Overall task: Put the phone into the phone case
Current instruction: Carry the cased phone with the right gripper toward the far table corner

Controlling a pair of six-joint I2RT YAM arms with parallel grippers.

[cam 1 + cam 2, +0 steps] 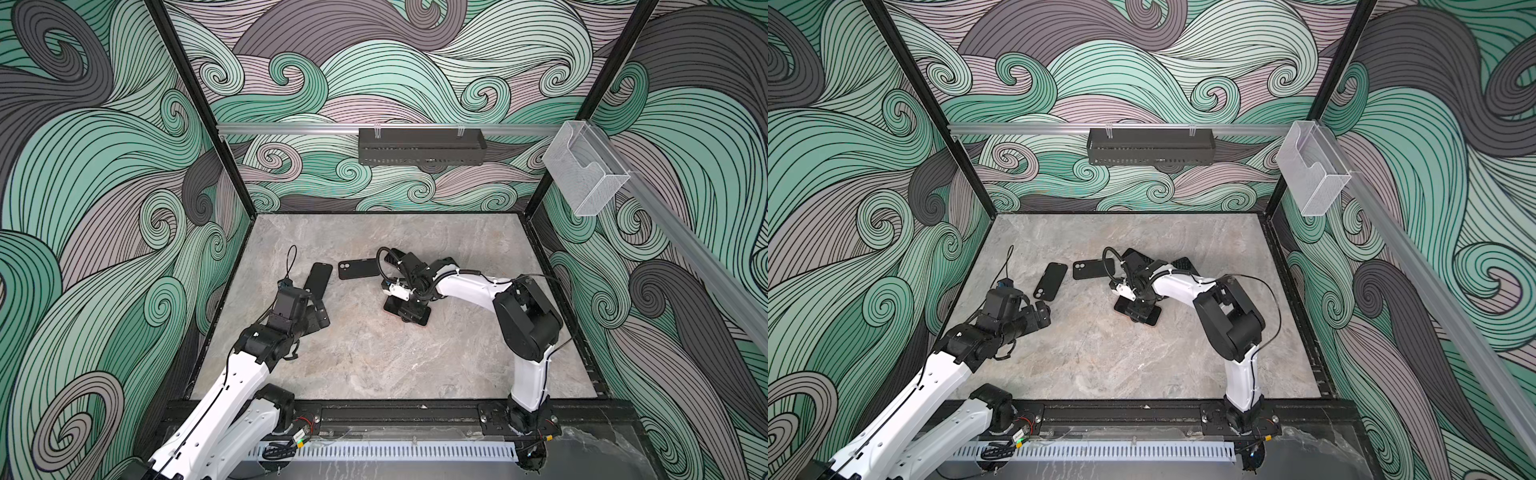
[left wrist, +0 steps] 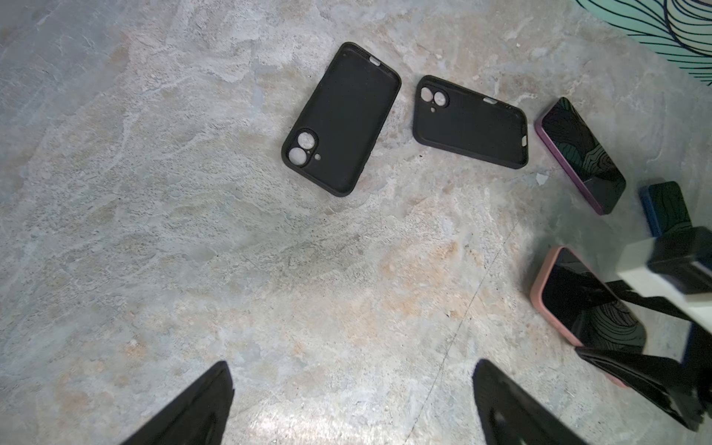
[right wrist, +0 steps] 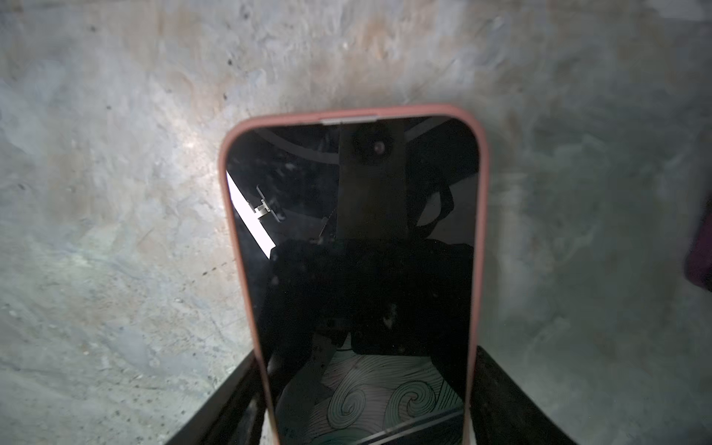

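Observation:
A pink-edged phone (image 3: 352,250) is held screen up just above the stone table, and it also shows in both top views (image 1: 390,306) (image 1: 1120,308). My right gripper (image 3: 364,370) is shut on the phone, one finger against each long side. Two empty black phone cases lie inside up farther back: one (image 1: 319,277) (image 2: 342,119) to the left, the other (image 1: 358,269) (image 2: 472,123) beside it. My left gripper (image 2: 352,370) (image 1: 321,316) hovers open over bare table, near the left case, with nothing between its fingers.
A purple-edged phone (image 2: 581,154) and a blue-edged phone (image 2: 664,208) lie beyond the pink one, partly behind my right arm in both top views. A black basket (image 1: 419,146) and a clear holder (image 1: 582,174) hang on the wall rails.

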